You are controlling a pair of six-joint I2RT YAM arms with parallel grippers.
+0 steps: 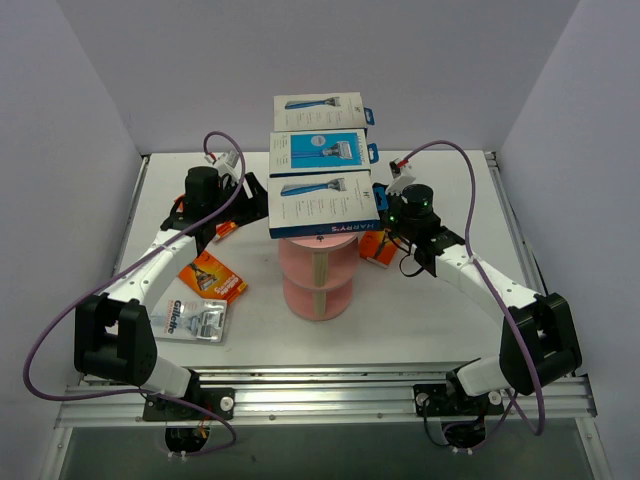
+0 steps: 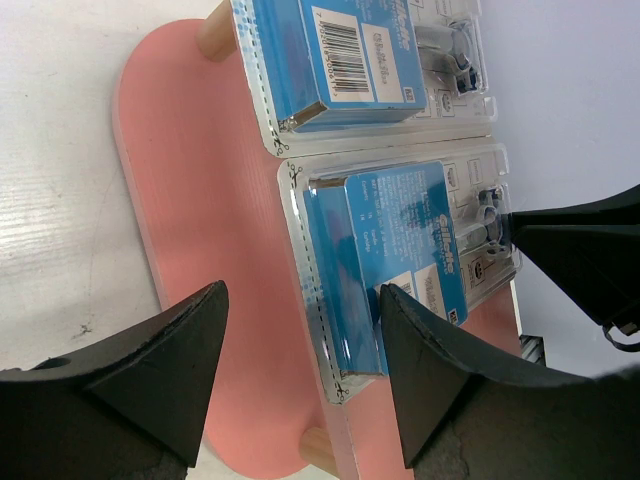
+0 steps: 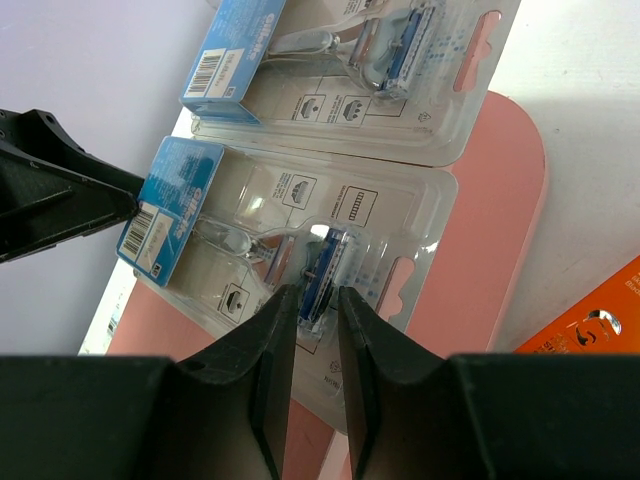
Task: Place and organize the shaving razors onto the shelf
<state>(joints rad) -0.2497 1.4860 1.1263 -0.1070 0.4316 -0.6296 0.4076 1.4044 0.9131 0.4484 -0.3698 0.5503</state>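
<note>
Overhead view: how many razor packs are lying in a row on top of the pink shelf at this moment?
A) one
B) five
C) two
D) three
D: the top view shows a far pack, a middle pack and a near pack lined up one behind the other on top of the shelf.

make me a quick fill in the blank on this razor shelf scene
___ white-and-blue boxes lie atop the shelf.
The shelf is coloured ___.
The left claw stands ___.
Left of the shelf, the clear pack beside an orange pack reads ___.
Missing: three, pink, open, Gillette.
</note>
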